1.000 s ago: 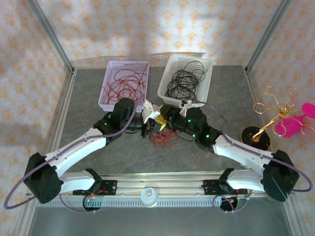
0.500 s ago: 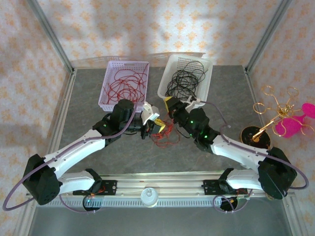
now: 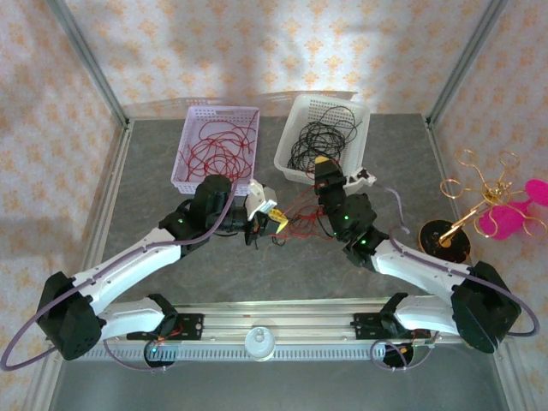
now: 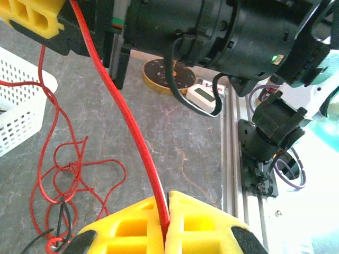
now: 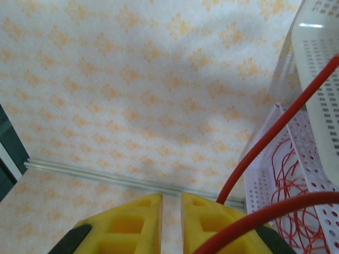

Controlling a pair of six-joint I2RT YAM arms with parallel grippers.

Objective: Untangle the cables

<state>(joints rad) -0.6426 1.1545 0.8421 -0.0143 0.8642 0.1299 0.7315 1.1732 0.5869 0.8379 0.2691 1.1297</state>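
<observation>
Now the left gripper pinches the thin red wire, and the right gripper, jaws narrow, hold unclear, should pull gently so the red-and-black knot loosens.

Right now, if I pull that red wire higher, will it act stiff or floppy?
Likely floppy: the red wire curves up from the left gripper. Its loops on the table look knotted, so pulling probably drags them along.

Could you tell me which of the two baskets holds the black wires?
The white basket on the right; the lilac basket holds red wires.
</observation>
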